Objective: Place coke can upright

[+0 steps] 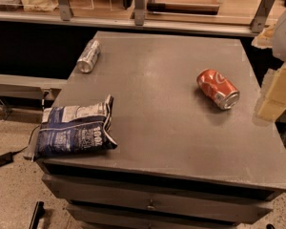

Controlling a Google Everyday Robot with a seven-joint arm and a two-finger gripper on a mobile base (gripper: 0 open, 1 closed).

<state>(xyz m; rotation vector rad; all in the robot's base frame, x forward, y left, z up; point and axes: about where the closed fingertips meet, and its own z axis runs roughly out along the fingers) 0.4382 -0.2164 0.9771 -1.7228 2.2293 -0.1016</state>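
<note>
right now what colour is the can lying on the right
Coke can: red, white script, camera view; gripper at right edge.

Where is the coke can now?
In the camera view the coke can lies on its side on the right part of the grey table, opposite the silver can and chip bag; the gripper hangs just right of it, not touching.

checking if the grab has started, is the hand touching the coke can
Apart. The camera view shows the hand at the right edge, with bare table between it and the coke can, which lies on its side.
</note>
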